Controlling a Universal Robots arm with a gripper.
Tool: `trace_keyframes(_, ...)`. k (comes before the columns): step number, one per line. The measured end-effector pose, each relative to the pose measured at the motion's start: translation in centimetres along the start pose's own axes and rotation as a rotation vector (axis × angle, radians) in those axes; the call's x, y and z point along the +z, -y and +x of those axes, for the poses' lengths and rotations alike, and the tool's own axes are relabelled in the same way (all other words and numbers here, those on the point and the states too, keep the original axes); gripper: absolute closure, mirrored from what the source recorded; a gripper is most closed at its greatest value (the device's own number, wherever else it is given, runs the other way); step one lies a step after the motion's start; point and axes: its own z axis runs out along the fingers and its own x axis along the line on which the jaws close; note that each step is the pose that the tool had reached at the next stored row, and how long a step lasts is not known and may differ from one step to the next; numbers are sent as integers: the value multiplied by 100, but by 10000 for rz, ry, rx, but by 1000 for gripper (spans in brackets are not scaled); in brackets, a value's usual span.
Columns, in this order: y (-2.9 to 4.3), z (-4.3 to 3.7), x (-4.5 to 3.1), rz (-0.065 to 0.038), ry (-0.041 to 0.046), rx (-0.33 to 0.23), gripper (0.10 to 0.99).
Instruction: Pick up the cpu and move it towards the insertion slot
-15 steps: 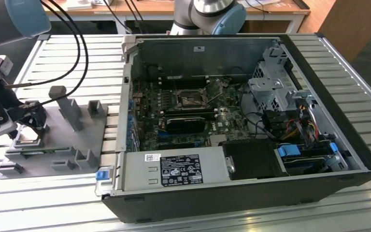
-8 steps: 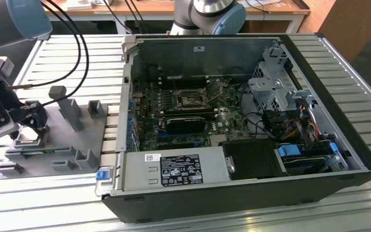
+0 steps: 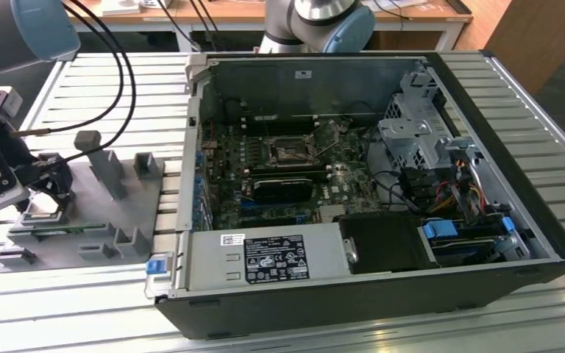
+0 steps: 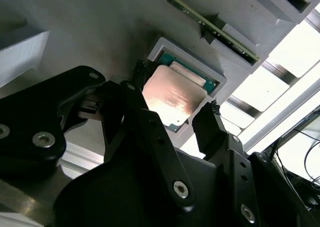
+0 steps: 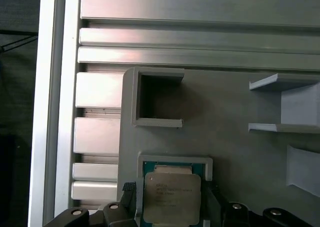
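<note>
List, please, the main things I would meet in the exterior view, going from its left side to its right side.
gripper → tall grey post → blue clip → insertion slot → metal drive cage

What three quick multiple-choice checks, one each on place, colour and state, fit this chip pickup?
1. The flat square silver-topped cpu lies:
A. in a recess of the moulded plastic fixture with upright posts
B. in the motherboard socket
C. on the power supply
2. That fixture is:
A. red
B. yellow
C. grey
3. The black two-fingered claw is:
A. shut, chip lifted
B. open, one finger each side of the seated chip
C. above the computer case
Answers: 1 A, both wrist views show it framed by the recess wall. 2 C, it is grey in every view. 3 B, the first wrist view shows gaps between fingers and chip.
</note>
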Motion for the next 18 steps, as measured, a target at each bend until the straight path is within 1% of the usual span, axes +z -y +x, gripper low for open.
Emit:
trace_keyframes(2,-1,0,0,0,0,0,443)
trace_keyframes(3,-1,0,0,1,0,0,506)
trace_keyframes(4,-1,0,0,1,0,0,506)
trace_keyframes(5,-1,0,0,0,0,0,545)
trace_keyframes(11,-2,-1,-8,-2,3,0,545)
trace_keyframes(18,-5,0,-92,0,1,1,545)
